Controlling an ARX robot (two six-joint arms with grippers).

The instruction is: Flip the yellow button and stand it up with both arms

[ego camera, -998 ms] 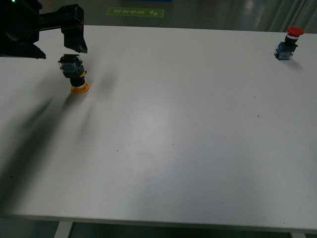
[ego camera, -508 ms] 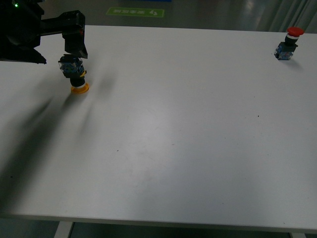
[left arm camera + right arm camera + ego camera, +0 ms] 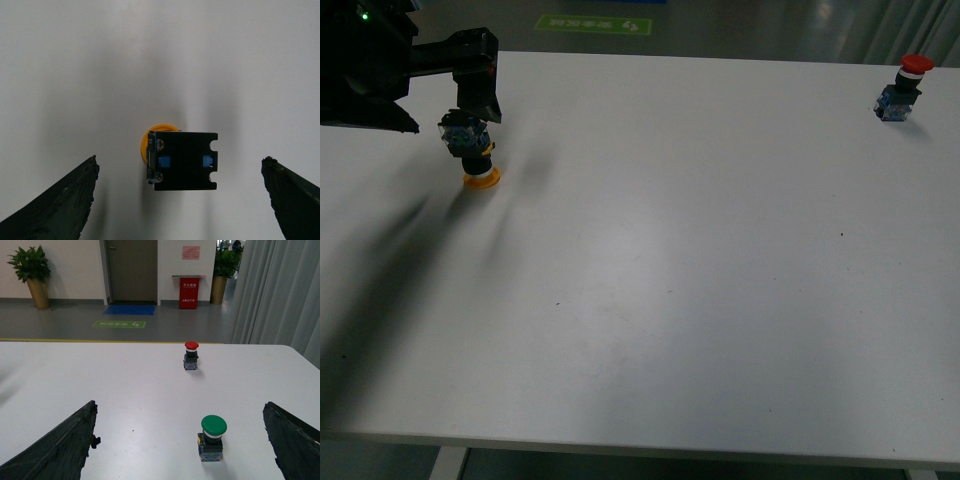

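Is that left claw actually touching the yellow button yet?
Apart. The left wrist view shows bare table between the yellow button and both fingers of the open left gripper.

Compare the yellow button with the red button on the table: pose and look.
The yellow button stands cap down on the table, body up; the red button stands cap up. The yellow button is at the far left, flanked by the open left fingers; the red button is at the far right, unattended. Both have black-and-blue bodies.
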